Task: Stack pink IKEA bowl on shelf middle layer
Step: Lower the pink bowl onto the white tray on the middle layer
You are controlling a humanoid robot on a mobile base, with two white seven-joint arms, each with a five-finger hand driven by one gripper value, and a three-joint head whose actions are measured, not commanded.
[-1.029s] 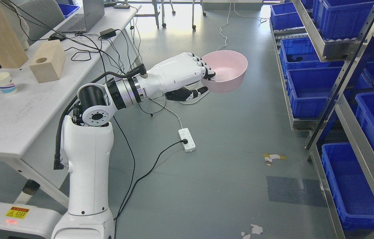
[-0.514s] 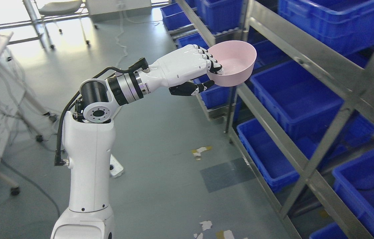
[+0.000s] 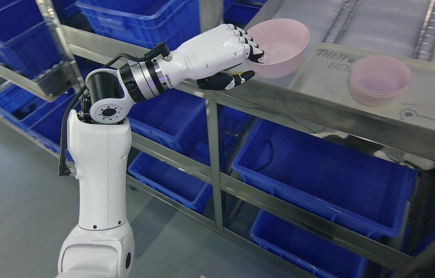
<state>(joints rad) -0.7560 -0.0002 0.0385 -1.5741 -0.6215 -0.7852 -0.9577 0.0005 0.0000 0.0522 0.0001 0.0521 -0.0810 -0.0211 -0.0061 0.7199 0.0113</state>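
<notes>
My left hand (image 3: 245, 63) is shut on the near rim of a pink bowl (image 3: 281, 48), fingers inside and thumb under it. It holds the bowl in the air over the left end of a shiny metal shelf layer (image 3: 317, 92). A stack of pink bowls (image 3: 380, 79) stands on that layer, to the right of the held bowl and apart from it. My right arm is not in view.
Blue plastic bins (image 3: 325, 181) fill the shelf layers below and a neighbouring rack at the left (image 3: 136, 19). A metal upright post (image 3: 212, 154) stands under the hand. Grey floor (image 3: 12, 200) lies at the lower left.
The whole view has swung from the table and floor to the shelf. The left hand still holds the pink bowl, which now hangs over the metal shelf layer near the stack.
</notes>
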